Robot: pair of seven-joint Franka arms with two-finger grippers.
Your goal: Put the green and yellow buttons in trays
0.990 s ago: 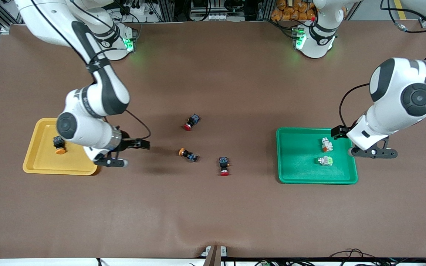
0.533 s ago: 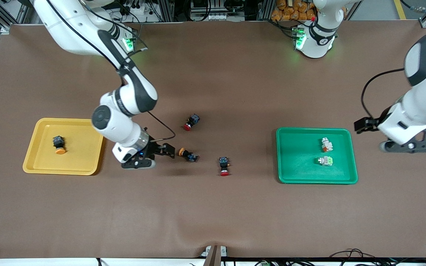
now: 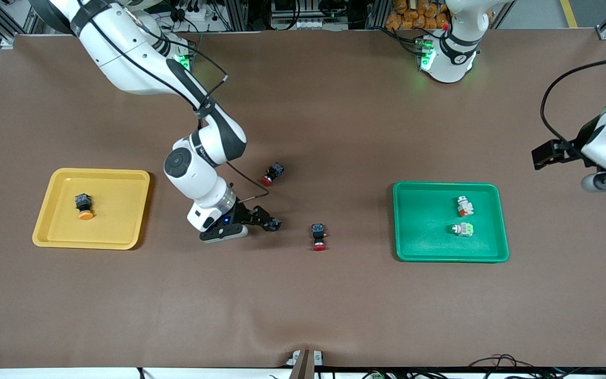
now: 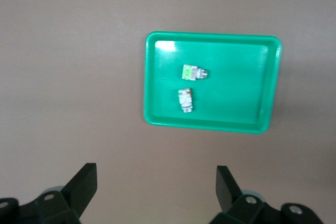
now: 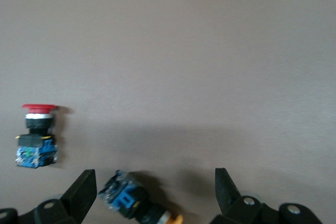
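Observation:
A black-bodied button with an orange-yellow cap [image 5: 131, 203] lies on its side on the table between the fingers of my open right gripper [image 5: 155, 192]. From the front only its blue end [image 3: 273, 225] shows past the right gripper [image 3: 262, 218]. Another orange-capped button [image 3: 84, 206] lies in the yellow tray [image 3: 124, 210]. Two whitish buttons [image 3: 465, 206] [image 3: 462, 229] lie in the green tray [image 3: 424, 221]. My left gripper [image 3: 542, 155] hangs open and empty off the green tray [image 4: 252, 77], toward the left arm's end of the table. The left wrist view shows both whitish buttons [image 4: 194, 72] [image 4: 185, 100].
Two black buttons with red caps lie mid-table: one [image 3: 272, 173] farther from the front camera than the right gripper, one [image 3: 318, 236] beside it toward the green tray, also in the right wrist view [image 5: 37, 135]. Brown table surface lies between the trays.
My right gripper moved from the yellow tray's edge to the orange-capped button mid-table. My left gripper drew away from the green tray toward its end of the table. Both stayed open.

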